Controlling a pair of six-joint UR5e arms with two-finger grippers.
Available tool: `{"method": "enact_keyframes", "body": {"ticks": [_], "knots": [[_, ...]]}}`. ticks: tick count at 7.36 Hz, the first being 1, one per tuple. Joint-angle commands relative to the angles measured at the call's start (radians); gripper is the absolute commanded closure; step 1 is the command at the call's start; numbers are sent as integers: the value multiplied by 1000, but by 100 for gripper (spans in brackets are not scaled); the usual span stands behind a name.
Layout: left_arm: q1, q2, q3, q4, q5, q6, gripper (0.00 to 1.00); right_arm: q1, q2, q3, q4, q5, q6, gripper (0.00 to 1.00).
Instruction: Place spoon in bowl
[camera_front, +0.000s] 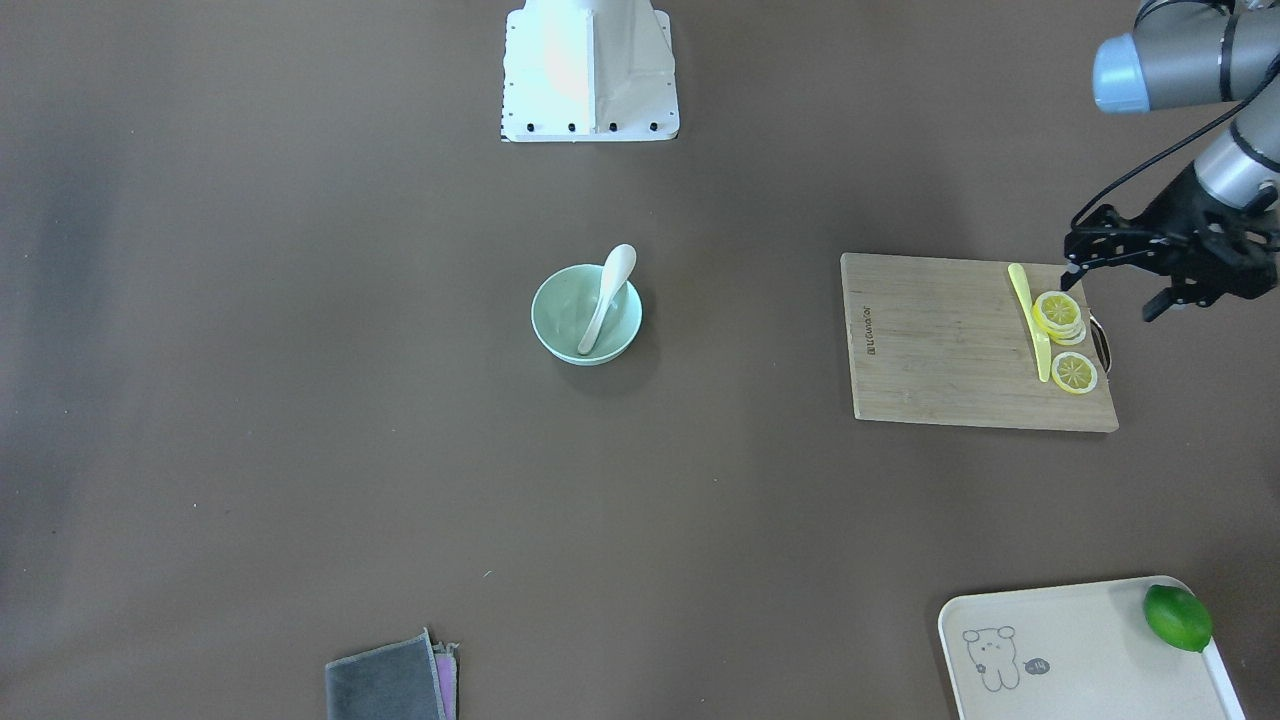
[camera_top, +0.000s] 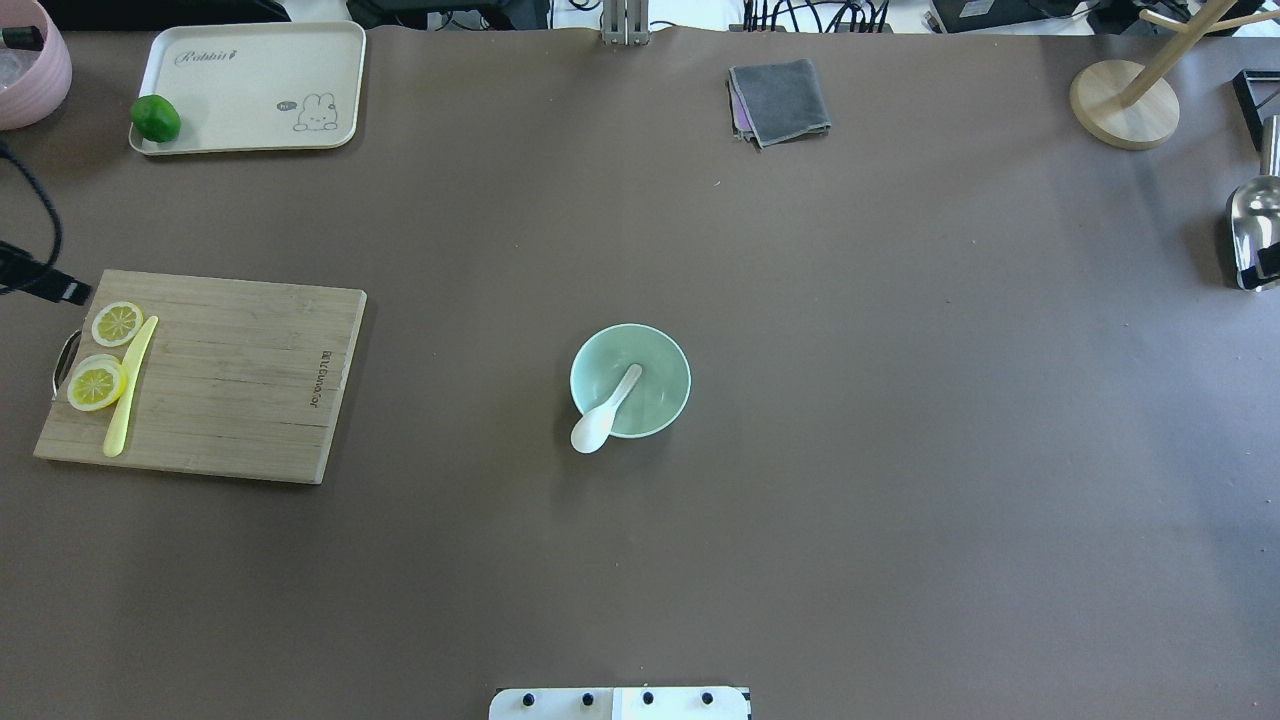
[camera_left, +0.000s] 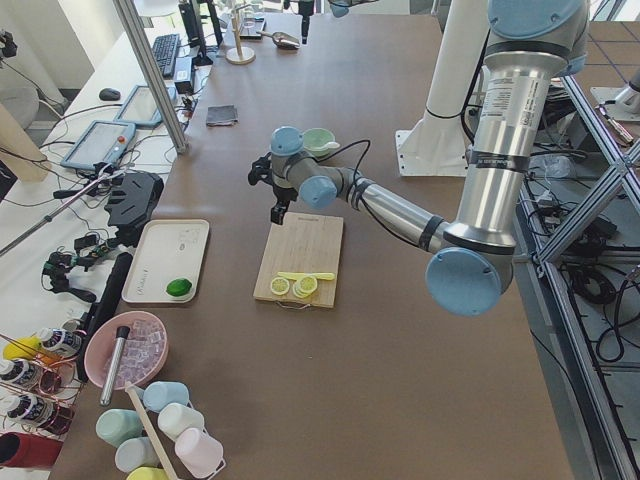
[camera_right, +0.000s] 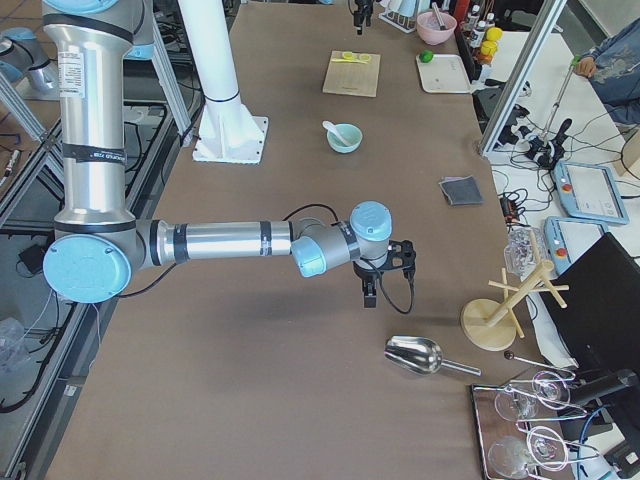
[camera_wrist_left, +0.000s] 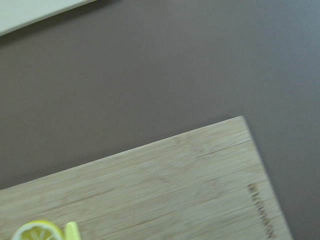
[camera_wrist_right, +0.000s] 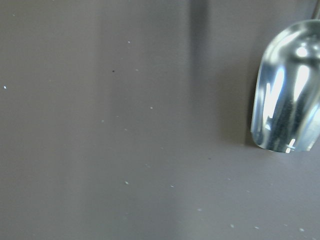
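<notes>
exterior front-facing: a matte brown table (camera_front: 300, 430) carries a small round mint-green bowl (camera_front: 556, 312), smooth and glossy, near its middle. a glossy white soup spoon (camera_front: 607, 298) leans in the bowl, handle tip down on the bowl's floor, deep oval head poking past the rim toward the robot's base. off to one side lies a pale bamboo cutting board (camera_front: 940, 350) with lemon slices (camera_front: 1057, 311) and a slim yellow plastic knife (camera_front: 1028, 310). the left gripper (camera_front: 1112, 290) hangs near the board's corner, black fingers spread apart, nothing between them.

overhead exterior: a folded grey cloth (camera_top: 782, 100) and a cream rectangular tray (camera_top: 250, 70) bearing a green lime (camera_top: 155, 118) sit by the far edge.

exterior left: a cluster of pastel cups (camera_left: 165, 420) stands on the table.

exterior right: the right gripper (camera_right: 370, 288) points down near a shiny steel scoop (camera_right: 415, 354); its fingers are parted.

right wrist-mounted: the steel scoop's mirror-bright hollow lies on dust-specked table.
</notes>
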Motion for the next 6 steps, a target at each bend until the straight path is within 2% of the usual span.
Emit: {"method": "enact_keyframes", "body": {"ticks": [1,3,5,6], "knots": [[-165,130,33,3,-56,162,2,103,-75,5,1,25,-150,0],[-229,217,34,2,-64,165,2,156,-95,-1,2,23,-277,0],[-275,219,37,6,-64,167,2,164,-87,3,1,22,-277,0],[-280,223,41,11,-62,226,2,164,-84,6,1,20,-277,0]]}}
